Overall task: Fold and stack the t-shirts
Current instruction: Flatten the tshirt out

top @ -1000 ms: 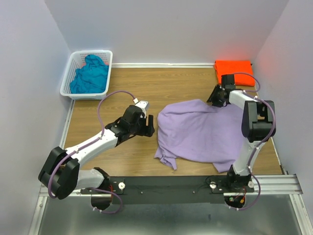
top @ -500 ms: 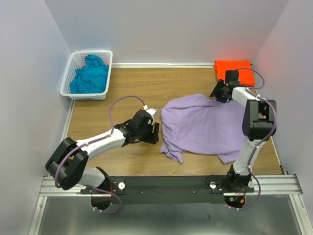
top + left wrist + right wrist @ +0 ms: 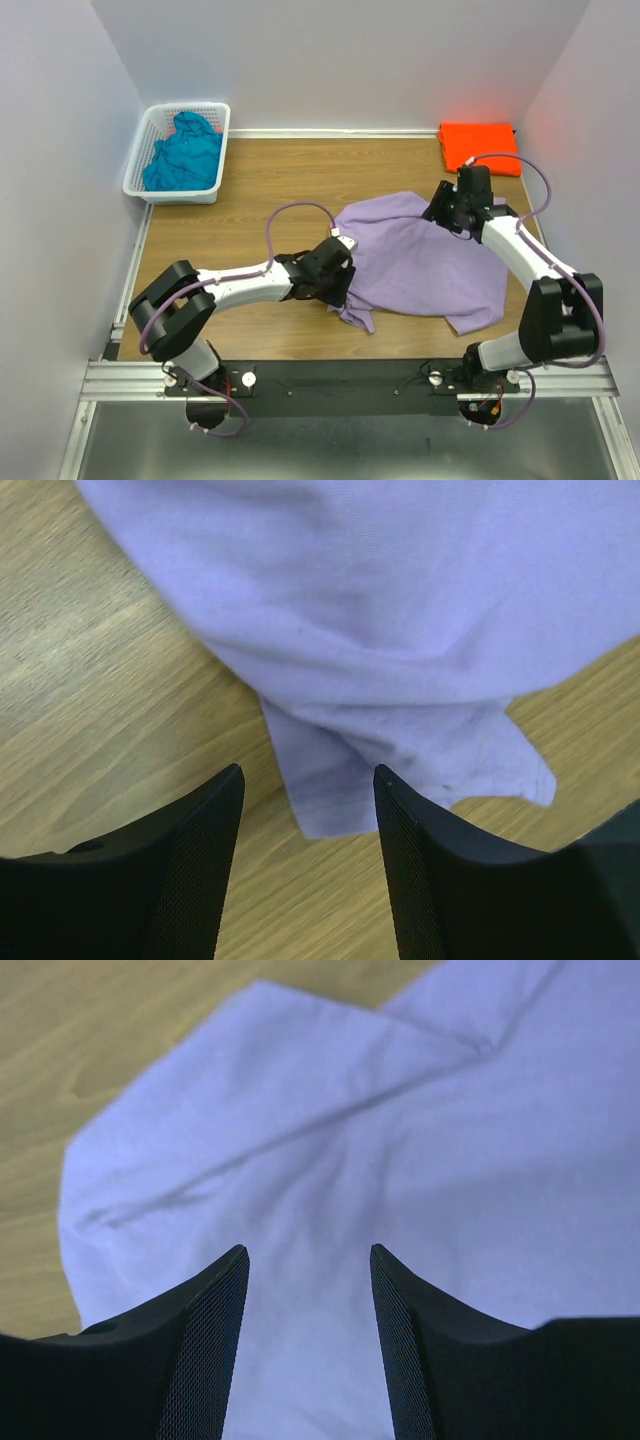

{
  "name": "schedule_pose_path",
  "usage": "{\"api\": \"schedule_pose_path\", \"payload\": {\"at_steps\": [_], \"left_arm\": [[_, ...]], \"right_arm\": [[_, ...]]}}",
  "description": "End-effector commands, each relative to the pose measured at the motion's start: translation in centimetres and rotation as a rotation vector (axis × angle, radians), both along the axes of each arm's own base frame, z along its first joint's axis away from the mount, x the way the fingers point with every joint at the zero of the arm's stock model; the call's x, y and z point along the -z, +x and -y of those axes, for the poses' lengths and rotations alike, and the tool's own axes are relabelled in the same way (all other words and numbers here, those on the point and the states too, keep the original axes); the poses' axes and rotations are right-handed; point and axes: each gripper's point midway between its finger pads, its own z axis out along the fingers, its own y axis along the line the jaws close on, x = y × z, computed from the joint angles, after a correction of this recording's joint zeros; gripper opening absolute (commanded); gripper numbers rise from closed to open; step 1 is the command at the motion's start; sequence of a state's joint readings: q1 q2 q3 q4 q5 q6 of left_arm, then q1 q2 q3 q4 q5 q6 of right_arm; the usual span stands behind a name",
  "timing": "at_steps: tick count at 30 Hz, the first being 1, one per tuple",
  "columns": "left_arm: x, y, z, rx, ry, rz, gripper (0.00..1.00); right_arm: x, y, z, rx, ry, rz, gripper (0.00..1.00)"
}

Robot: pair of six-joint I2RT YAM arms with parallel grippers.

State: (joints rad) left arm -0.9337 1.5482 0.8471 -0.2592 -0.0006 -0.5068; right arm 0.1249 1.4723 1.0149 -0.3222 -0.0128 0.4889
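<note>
— Where is the purple shirt (image 3: 420, 265) lying?
— It is lying crumpled on the table (image 3: 260, 190), in the middle toward the right side. The orange shirt (image 3: 478, 143) is sitting folded in the far right corner. The teal shirt (image 3: 185, 152) is lying bunched in the white basket (image 3: 140, 152) at the far left.
— And the hands?
— The left hand (image 3: 340, 284) is hovering at the purple shirt's near left edge, its fingers standing apart and gripping nothing, with a loose corner of cloth just ahead. The right hand (image 3: 440, 210) is hanging over the far edge, fingers also apart, holding nothing.
</note>
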Motion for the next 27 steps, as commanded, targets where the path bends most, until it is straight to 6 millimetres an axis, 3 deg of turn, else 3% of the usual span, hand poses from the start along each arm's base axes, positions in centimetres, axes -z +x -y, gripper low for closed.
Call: {"api": "schedule_pose_path", "payload": {"at_steps": [1, 8, 11, 16, 27], "left_arm": [[0.7, 0.4, -0.8, -0.076, 0.114, 0.033, 0.63], [1.5, -0.4, -0.9, -0.084, 0.209, 0.040, 0.62], [0.7, -0.6, -0.7, -0.092, 0.194, 0.043, 0.62], [-2.6, -0.1, -0.6, -0.128, 0.129, 0.093, 0.62], [-1.1, -0.1, 0.3, -0.103, 0.158, 0.061, 0.59]], "right_arm": [[0.6, -3.1, 0.8, 0.015, -0.020, -0.044, 0.60], [0.1, -5.5, 0.5, -0.014, 0.005, -0.028, 0.61], [-0.2, -5.8, 0.5, -0.023, 0.004, -0.023, 0.61], [-0.7, -6.2, 0.4, -0.039, -0.001, -0.022, 0.61], [-0.2, -7.1, 0.4, -0.054, -0.007, -0.050, 0.61]]}}
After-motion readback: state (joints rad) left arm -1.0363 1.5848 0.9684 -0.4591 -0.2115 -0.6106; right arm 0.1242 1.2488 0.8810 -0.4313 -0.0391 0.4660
